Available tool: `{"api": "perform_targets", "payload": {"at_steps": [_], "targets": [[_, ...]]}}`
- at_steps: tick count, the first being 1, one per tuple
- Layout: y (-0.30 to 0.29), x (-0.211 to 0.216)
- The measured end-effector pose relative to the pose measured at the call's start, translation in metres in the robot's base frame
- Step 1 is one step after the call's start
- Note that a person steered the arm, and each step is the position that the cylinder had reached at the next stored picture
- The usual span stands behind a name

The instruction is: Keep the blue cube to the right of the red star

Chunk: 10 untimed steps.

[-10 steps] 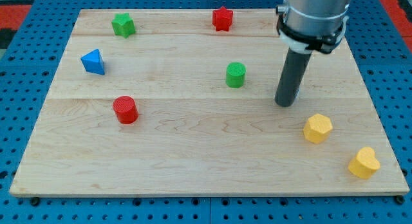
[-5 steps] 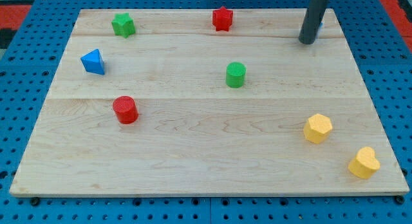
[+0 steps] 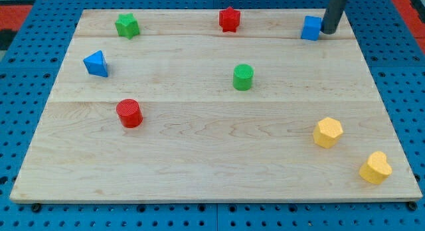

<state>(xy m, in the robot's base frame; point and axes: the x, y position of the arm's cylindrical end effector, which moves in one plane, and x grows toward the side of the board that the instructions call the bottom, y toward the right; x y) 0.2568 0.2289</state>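
a: where's the blue cube?
b: near the table top edge, well right of the red star.
a: and my tip?
b: touching the cube's right side. no gripper, holding nothing.

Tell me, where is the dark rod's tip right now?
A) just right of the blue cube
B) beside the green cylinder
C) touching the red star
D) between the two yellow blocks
A: my tip sits against the right side of the blue cube, near the view's top right.
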Motion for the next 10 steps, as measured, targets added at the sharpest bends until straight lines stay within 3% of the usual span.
{"api": "perform_targets", "payload": {"at_steps": [1, 3, 5, 7, 10], "targets": [[-0.024, -0.01], [-0.036, 0.044], [-0.105, 0.012], [-0.101, 0.014], [-0.019, 0.011]]}}
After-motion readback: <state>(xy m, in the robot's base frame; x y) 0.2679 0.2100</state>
